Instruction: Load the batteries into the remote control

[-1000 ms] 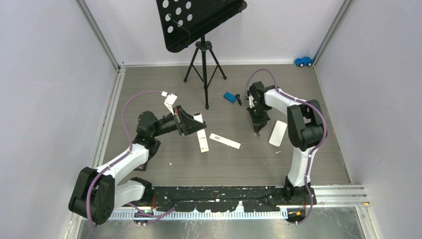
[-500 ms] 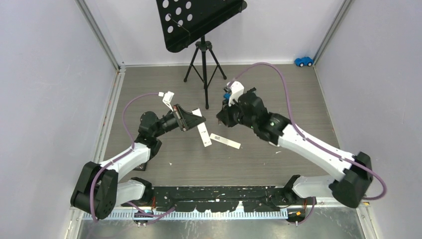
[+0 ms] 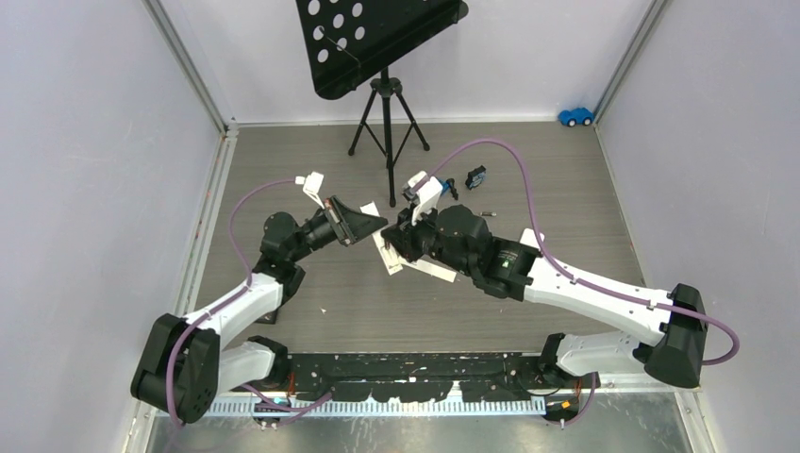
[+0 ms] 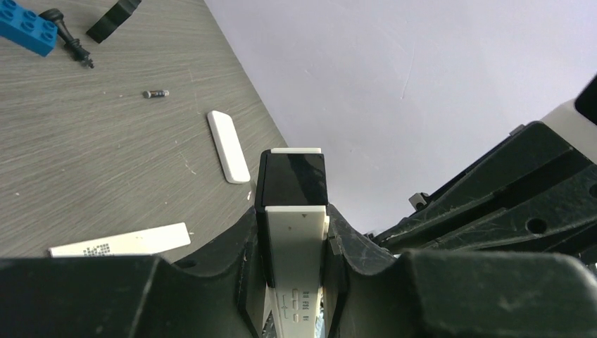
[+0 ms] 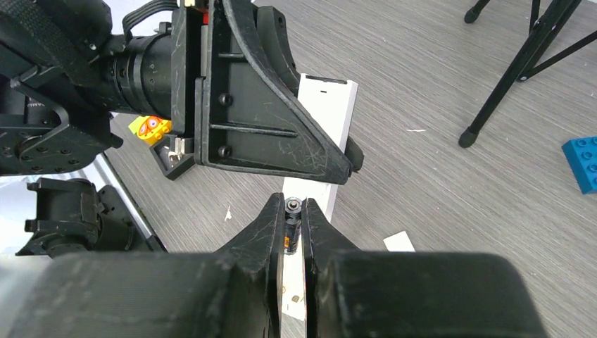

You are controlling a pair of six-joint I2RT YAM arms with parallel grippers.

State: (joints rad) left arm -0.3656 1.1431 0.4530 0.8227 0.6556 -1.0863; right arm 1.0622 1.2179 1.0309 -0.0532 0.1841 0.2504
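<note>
Grey tabletop (image 3: 283, 160) below; left end effector (image 4: 292, 227) clamps remote (image 4: 292, 264); right end effector (image 5: 293, 210) pinches battery (image 5: 292, 227).

Right claw (image 5: 293, 205) carried battery (image 5: 292, 225) to remote (image 4: 292, 262).

Tabletop (image 3: 311, 170): grey, fine wood-grain streaks.
Music stand (image 3: 377, 38), top centre: black, round holes across the plate.
Toy car (image 3: 575, 116), upper right: blue.
Arms (image 3: 585, 283): white shells, black joints; cable (image 3: 247, 203) purple.
Remote (image 4: 292, 246): white, black section at far end, small dark print near bottom edge.
Left gripper (image 4: 292, 211), right gripper (image 5: 293, 204): both black.
Battery (image 5: 291, 224), lower centre: dark, orange band.
Loose battery (image 4: 155, 94), upper left: silvery grey.
Brick (image 4: 27, 27), top left corner: bright blue, studded.
Flat strip (image 4: 120, 241), lower left: white, black printed marks.
Oblong piece (image 4: 228, 146): plain white.
Small figure (image 5: 149, 129), left: yellow and orange.
</note>
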